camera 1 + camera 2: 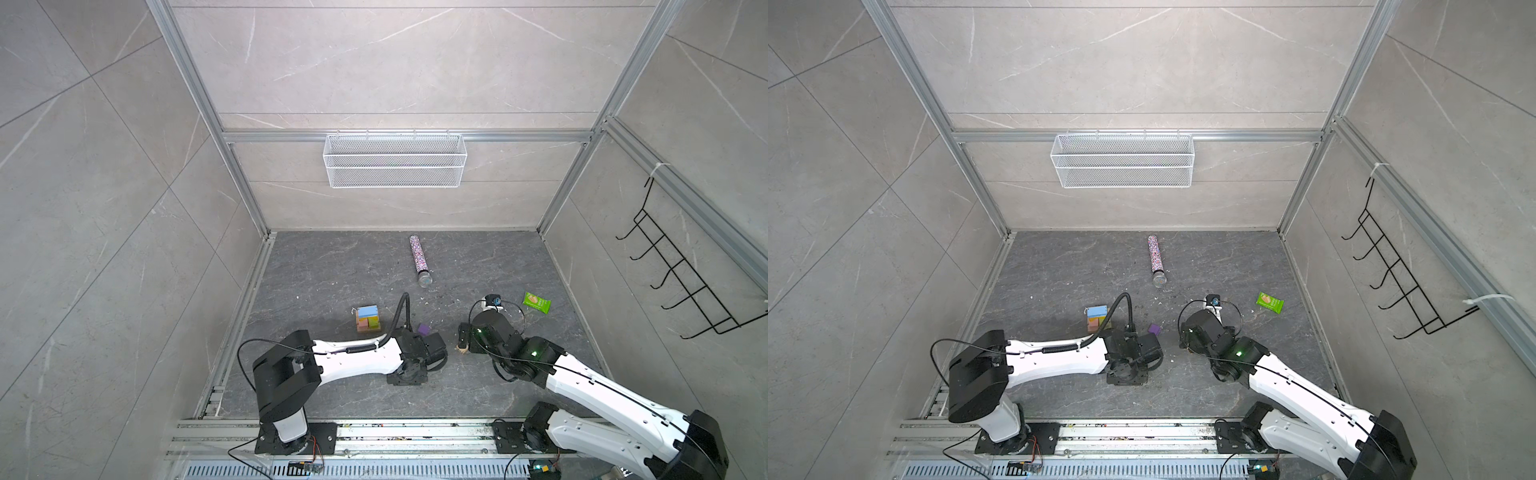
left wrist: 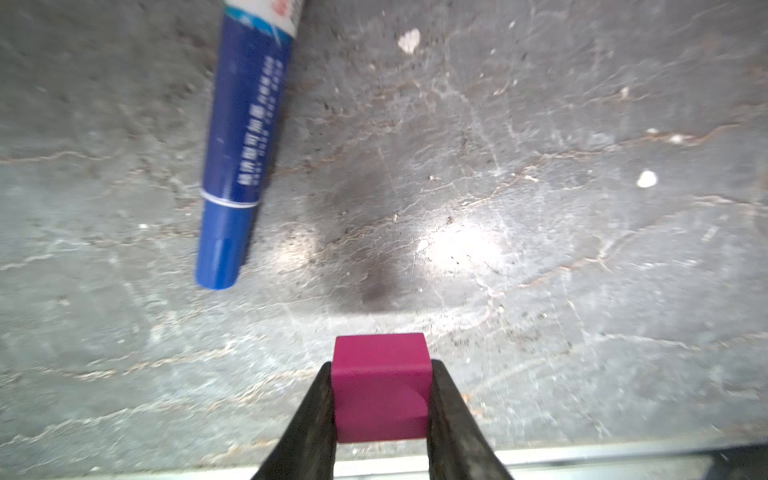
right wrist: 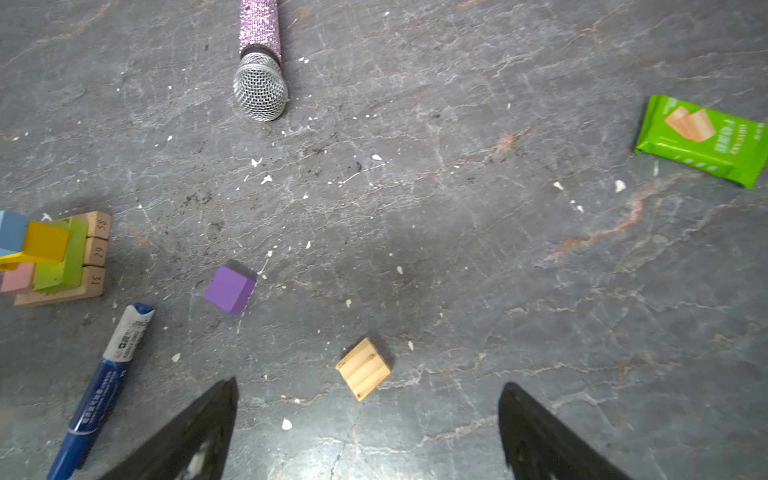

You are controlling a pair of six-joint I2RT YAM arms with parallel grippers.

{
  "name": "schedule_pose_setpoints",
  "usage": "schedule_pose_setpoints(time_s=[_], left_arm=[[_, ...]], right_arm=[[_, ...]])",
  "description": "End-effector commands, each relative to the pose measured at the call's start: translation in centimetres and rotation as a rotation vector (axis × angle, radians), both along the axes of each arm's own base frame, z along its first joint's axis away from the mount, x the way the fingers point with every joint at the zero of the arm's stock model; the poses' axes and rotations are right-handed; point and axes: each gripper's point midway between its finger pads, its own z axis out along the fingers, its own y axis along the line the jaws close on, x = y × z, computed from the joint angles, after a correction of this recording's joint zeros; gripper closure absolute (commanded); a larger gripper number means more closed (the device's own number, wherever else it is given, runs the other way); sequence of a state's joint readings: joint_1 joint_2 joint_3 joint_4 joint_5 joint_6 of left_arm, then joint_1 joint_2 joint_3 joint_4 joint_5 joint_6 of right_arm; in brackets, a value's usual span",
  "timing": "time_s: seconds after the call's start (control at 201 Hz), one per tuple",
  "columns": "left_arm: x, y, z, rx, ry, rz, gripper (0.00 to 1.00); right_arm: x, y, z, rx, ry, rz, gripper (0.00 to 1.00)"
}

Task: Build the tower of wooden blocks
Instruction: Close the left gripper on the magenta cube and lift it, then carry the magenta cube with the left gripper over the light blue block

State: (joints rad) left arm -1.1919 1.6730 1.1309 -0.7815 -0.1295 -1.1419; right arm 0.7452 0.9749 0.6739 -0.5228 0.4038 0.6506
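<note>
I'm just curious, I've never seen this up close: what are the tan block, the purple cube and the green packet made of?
The tan block looks like bare wood: pale grain lines cross its top. The purple cube may be wood too, under matt paint; no grain shows. The green packet looks like glossy plastic film, shiny and slightly creased.

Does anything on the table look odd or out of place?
Yes: a glittery microphone, a green snack packet and a blue marker lie among the blocks, and white crumbs litter the tabletop.
</note>
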Motion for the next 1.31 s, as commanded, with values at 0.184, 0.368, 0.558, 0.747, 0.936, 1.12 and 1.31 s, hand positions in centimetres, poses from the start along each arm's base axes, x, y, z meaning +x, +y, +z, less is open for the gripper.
schedule_pose_setpoints(time_s=[0.184, 0.368, 0.558, 0.747, 0.936, 1.12, 1.31], left_arm=[[2.5, 3.9, 4.7, 0.004, -0.036, -0.036, 1.00], [5.1, 6.6, 6.9, 0.006, -0.086, -0.022, 0.99], [7.6, 8.6, 8.2, 0.005, -0.085, -0.016, 0.95], [10.3, 10.4, 9.6, 0.007, -0.108, 0.008, 0.94], [13.0, 11.8, 9.5, 0.045, -0.100, 0.029, 0.93], [15.1, 11.6, 8.7, 0.041, -0.089, 0.033, 0.94], [17.0, 10.9, 7.6, 0.034, -0.081, 0.036, 0.94]], right_arm=[[0.4, 3.7, 0.4, 0.074, 0.022, 0.155, 0.01], [0.0, 5.6, 0.9, 0.145, 0.011, 0.250, 0.01], [-0.2, 7.0, 0.3, 0.162, 0.048, 0.303, 0.02], [-0.4, 8.2, 0.0, 0.152, 0.074, 0.326, 0.04], [-0.6, 9.5, 0.3, 0.168, 0.067, 0.351, 0.04], [-1.1, 10.3, 0.6, 0.166, 0.063, 0.372, 0.04], [-1.6, 10.4, 0.8, 0.174, 0.063, 0.380, 0.04]])
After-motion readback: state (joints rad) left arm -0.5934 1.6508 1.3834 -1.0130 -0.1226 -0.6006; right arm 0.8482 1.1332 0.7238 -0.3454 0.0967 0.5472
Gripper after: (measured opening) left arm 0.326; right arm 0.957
